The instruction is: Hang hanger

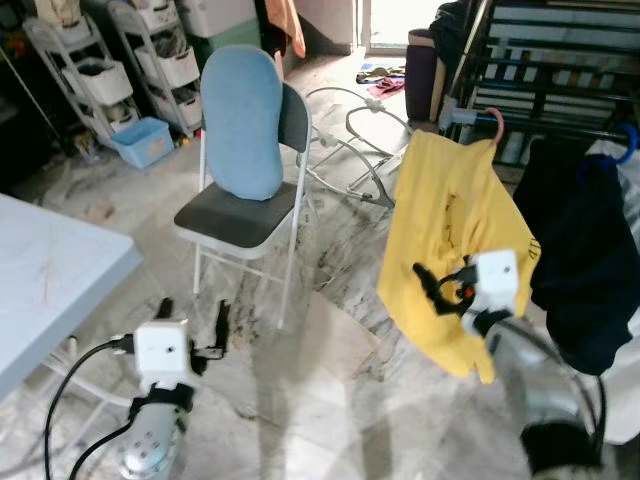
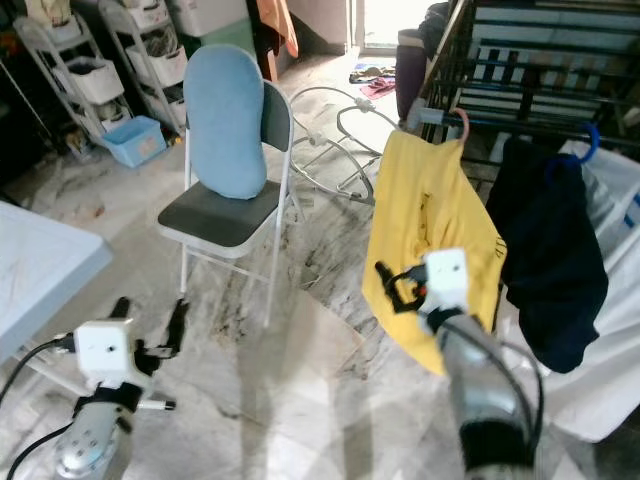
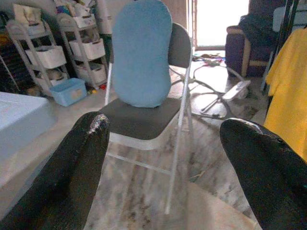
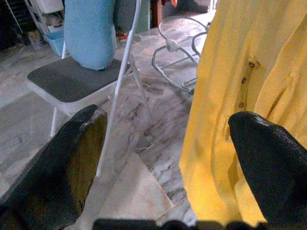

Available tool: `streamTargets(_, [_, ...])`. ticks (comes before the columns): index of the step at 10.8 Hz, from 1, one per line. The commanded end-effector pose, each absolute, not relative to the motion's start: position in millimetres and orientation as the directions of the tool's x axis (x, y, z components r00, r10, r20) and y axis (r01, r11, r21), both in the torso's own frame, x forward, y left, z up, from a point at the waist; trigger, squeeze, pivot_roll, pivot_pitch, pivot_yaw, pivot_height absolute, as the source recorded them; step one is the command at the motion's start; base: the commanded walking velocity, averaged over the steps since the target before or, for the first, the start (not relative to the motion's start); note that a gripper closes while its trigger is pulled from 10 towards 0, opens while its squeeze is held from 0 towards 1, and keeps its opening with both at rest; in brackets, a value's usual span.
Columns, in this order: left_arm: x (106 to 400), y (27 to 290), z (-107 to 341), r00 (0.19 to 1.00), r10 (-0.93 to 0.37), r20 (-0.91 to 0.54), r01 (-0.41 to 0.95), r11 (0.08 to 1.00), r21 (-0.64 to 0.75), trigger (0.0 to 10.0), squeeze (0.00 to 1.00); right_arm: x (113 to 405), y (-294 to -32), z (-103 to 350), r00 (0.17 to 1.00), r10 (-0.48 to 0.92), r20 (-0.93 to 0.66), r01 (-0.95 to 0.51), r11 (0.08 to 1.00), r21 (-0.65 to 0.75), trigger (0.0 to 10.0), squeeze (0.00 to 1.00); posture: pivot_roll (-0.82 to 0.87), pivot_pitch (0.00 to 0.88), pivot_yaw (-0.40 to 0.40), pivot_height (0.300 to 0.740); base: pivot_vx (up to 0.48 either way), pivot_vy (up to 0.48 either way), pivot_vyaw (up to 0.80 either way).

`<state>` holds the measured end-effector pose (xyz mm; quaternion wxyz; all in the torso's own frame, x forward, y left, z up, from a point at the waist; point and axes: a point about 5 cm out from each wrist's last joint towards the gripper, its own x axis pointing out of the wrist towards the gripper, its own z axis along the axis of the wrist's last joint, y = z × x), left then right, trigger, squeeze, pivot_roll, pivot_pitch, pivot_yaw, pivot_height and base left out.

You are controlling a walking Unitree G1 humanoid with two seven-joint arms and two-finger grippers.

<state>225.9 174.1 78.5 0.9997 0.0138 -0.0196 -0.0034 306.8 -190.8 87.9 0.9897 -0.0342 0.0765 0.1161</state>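
Yellow button-front shirt on pink plastic hanger hung from dark metal rack; right hand spread just before it, left hand spread low.

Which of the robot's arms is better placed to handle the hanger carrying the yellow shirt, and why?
Probably the right. The right gripper is raised, open, directly before the yellow shirt on its pink hanger. The left gripper is low over the floor, facing the chair.

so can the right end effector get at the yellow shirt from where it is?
Probably yes. The right end effector hangs open right in front of the yellow shirt, which is already on its pink hanger at the rack. Nothing sits between them.
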Motion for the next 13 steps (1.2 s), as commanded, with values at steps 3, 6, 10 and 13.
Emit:
streamTargets(3, [227,175,78,0.998,0.060,0.029,-0.060,0.998,0.013,10.0,0.00,307,-177,93,0.945,0.274,-0.179,-0.292,0.953,-0.077,10.0,0.00,-0.09,0.000,-0.023,0.740,0.000,0.000,0.00])
streamTargets(6, [229,174,77,0.996,0.089,0.018,-0.089,0.996,-0.007,10.0,0.00,312,-175,106,0.962,0.233,-0.140,-0.244,0.968,-0.066,10.0,0.00,-0.10,0.000,0.015,0.740,0.000,0.000,0.00])
streamTargets(10, [198,166,67,0.998,0.048,-0.045,-0.047,0.999,0.009,10.0,0.00,282,-198,92,0.958,0.180,-0.223,-0.187,0.982,-0.006,10.0,0.00,-0.12,0.000,0.001,0.740,0.000,0.000,0.00])
streamTargets(13, [186,164,73,0.994,0.064,-0.090,-0.066,0.998,-0.021,10.0,0.00,255,-206,101,0.944,0.200,-0.264,-0.214,0.976,-0.027,10.0,0.00,-0.14,0.019,-0.021,0.740,0.000,0.000,0.00])
